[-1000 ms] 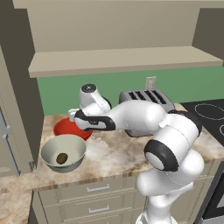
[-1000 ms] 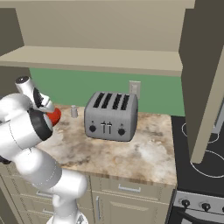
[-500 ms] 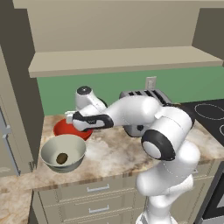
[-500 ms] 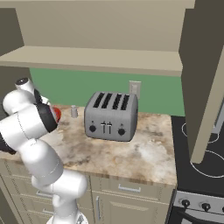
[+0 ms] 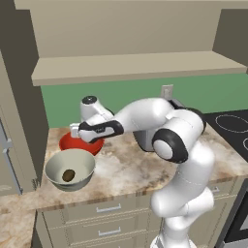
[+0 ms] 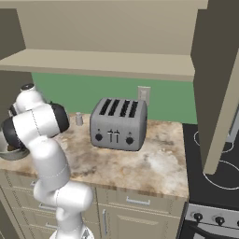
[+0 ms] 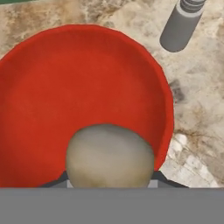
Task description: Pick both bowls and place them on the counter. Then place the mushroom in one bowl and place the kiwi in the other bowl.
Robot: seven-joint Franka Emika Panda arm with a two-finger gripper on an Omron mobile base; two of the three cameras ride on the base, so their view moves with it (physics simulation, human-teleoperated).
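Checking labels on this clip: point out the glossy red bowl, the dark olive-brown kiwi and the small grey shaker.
Glossy red bowl (image 7: 78, 83): hand view, bare inner floor.
Dark olive-brown kiwi (image 5: 68, 175): left base view, middle of the fruit, inside the silvery-grey bowl.
Small grey shaker (image 7: 179, 26): hand view, side of its body.

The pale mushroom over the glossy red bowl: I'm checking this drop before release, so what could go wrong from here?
1. The pale round mushroom sits between the gripper tips near the glossy red bowl's rim, so it might land on the edge and roll onto the mottled stone counter.
2. The small grey shaker stands close by; a wide retreat could knock it.
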